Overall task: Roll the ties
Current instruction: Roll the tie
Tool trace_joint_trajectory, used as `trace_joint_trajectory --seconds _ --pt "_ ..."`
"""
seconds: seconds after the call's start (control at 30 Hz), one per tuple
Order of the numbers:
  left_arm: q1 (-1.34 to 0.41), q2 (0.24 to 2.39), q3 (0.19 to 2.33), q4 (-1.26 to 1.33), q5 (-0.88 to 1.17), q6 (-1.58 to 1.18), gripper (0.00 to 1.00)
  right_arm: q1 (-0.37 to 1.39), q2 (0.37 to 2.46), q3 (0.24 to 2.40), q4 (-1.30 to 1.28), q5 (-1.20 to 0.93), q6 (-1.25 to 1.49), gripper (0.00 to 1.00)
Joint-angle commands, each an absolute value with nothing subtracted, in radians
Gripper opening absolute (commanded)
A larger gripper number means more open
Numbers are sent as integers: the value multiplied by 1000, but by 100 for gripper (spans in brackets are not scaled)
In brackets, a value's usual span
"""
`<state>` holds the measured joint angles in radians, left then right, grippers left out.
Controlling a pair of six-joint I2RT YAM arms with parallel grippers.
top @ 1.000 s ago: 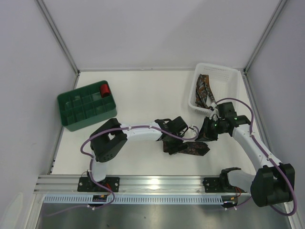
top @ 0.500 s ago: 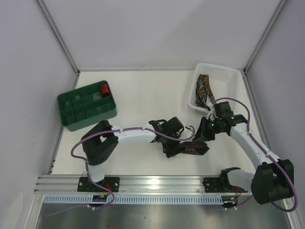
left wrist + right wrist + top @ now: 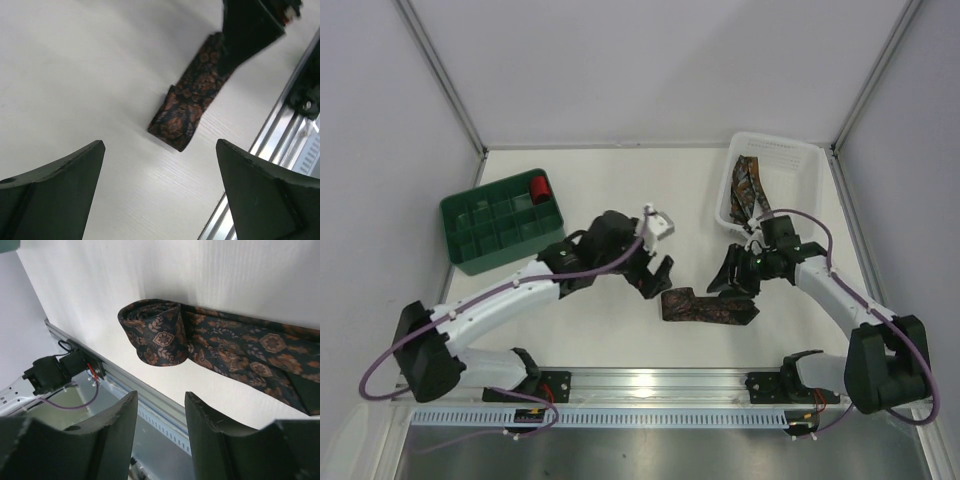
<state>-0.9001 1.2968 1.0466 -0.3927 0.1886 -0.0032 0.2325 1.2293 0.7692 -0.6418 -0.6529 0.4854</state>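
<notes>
Your part-rolled tie lies flat on the desk, coil toward your wide-open, empty left pincer, tail by the half-parted, empty right pincer, seemingly laid out for further rolling.

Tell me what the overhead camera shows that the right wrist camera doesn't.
Only the overhead view shows the small red roll in the green plastic compartment crate, and the white perforated plastic basket holding a second patterned necktie. Only the right wrist view shows the spiral layers of the coiled end of the dark brown-orange patterned fabric necktie. Both show that necktie lying partly rolled on the white table, and the aluminium rail at the table's near edge.
</notes>
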Motion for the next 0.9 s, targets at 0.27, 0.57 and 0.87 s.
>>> trace_joint_trajectory --seconds 0.27,0.57,0.87 --pt "-545 1117 848 -209 534 -541 100 360 1423 735 -379 -687 580 46" --pt "-538 1238 710 -268 457 -761 72 367 1506 736 -302 -704 503 55" --pt "-578 1390 722 -324 459 -758 68 370 1562 755 -267 -742 482 57"
